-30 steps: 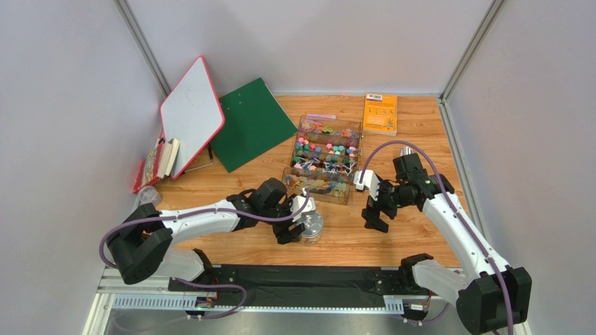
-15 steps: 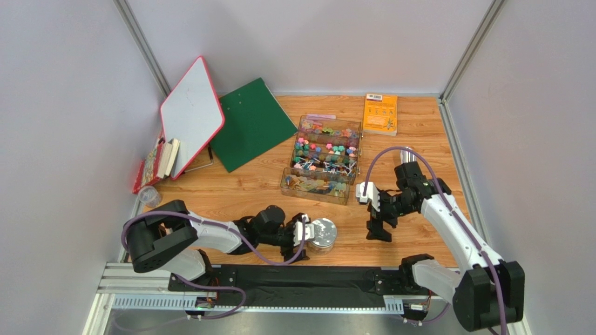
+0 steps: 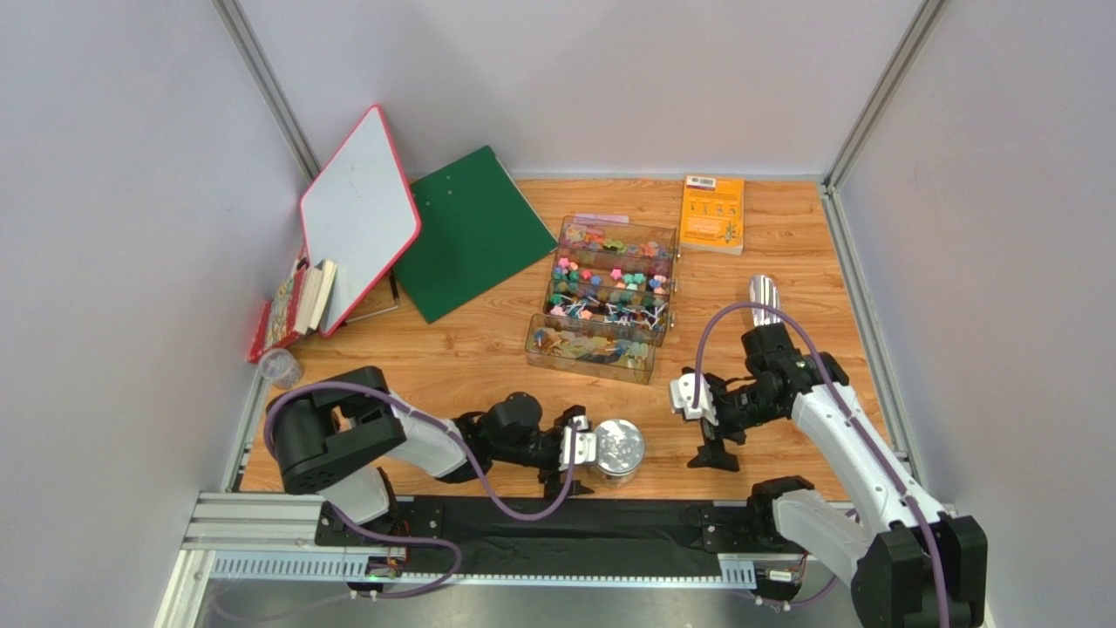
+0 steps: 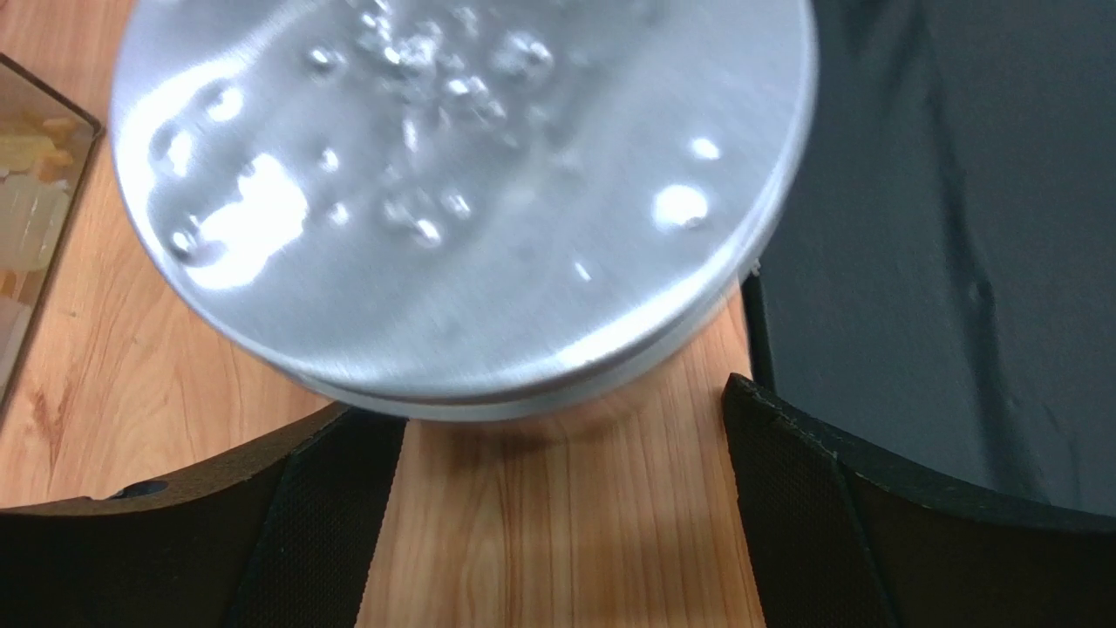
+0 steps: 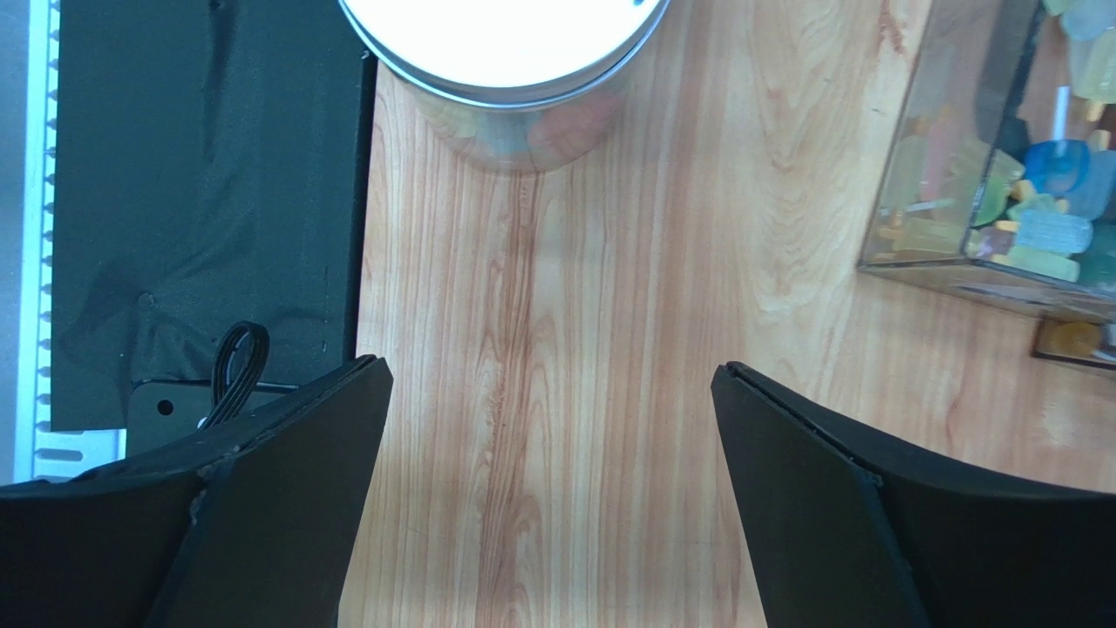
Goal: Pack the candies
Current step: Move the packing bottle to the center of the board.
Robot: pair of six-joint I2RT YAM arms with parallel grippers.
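- The left gripper point(image 4: 561, 438) is released: its 2 fingers stand apart at the near side of a silver tin point(image 4: 459, 196), gripping nothing (whether a fingertip brushes it is unclear).
- The tin rests on the wooden table point(image 3: 432, 360), beside the black mat point(image 4: 943, 262).
- The right gripper point(image 5: 550, 380) gapes wide over bare wood, right of the tin.
- The candies point(image 3: 609, 281) lie in a clear box point(image 3: 535, 351) at mid-table, well apart from both grippers.

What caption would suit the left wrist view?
Open left tool facing a shiny round container on the wooden table.
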